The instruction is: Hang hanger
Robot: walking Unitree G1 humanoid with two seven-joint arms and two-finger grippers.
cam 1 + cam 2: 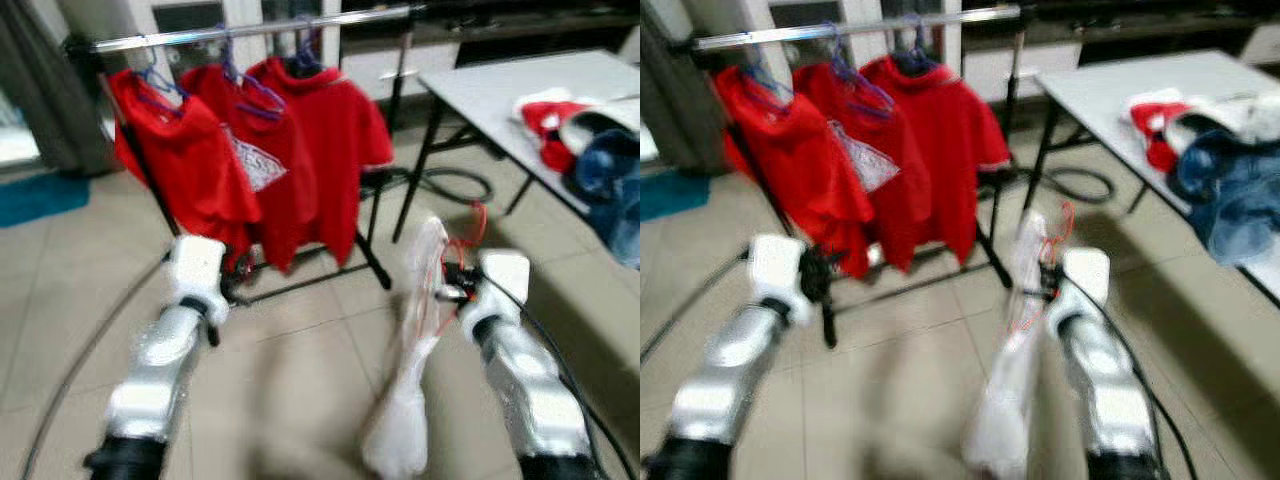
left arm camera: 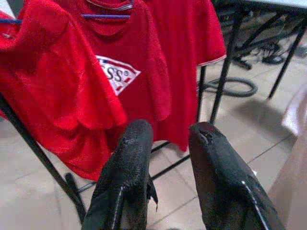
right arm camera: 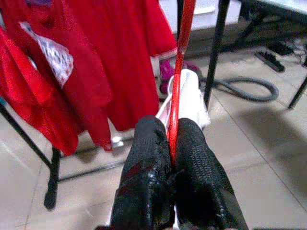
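Right gripper [image 3: 171, 143] clamped on a thin red hanger [image 3: 178, 86], fingers pressed together with the hanger's wire pinched between them. Hanger draped with a white garment [image 1: 408, 400], hanging limp below the wrist toward the tiled floor [image 1: 300, 370]. Held low and in front of the clothes rack [image 1: 250, 32], well short of its silver rail.

Left gripper [image 2: 168, 158] raised beside the right, fingers parted and gripping nothing, pointed at the lower hems of the hung shirts.

On the rack: three red shirts [image 1: 300, 150] on purple hangers [image 1: 255, 90], close together, the middle one bearing a white diamond-shaped print [image 2: 116, 74]. Black angled legs of the rack resting on the tiles.

To the robot's right: white table [image 1: 500, 90] on black legs, carrying a heap of clothes [image 1: 590, 140] in red, white and blue. Grey hose [image 1: 455, 185] coiled on the floor beneath the table. Head views blurred.
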